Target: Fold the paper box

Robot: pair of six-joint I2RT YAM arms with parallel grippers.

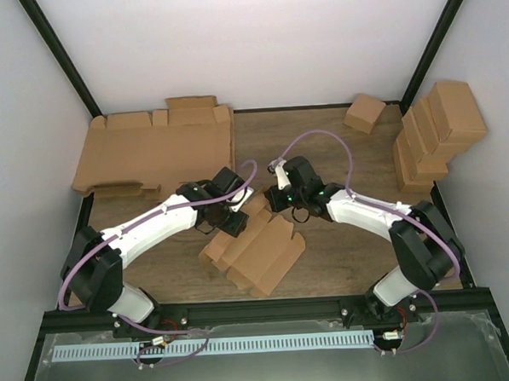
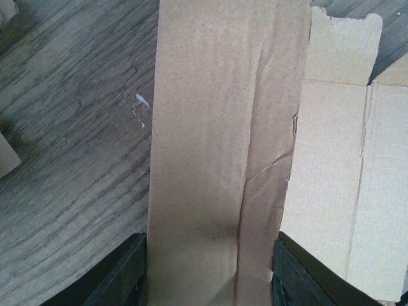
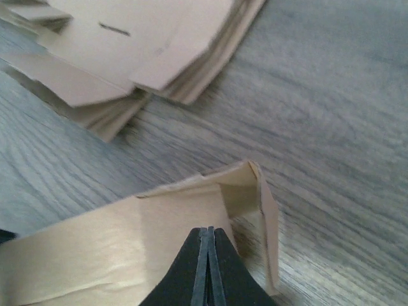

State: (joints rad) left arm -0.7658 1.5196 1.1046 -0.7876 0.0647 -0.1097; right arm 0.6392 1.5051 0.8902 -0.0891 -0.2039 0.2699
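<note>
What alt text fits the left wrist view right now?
A tall brown panel of the box fills the gap between the left gripper's two black fingers, which sit against its side edges at the bottom of the frame. Grey wood table lies left of it. Lighter creased panels lie to its right.

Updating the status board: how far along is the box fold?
Early. Done: the paper box has creases started and one end flap raised. In hand: left claw clamps a long panel; right claw, shut, sits at that flap. Left: most panels look flat on the table; no closed carton yet.
</note>
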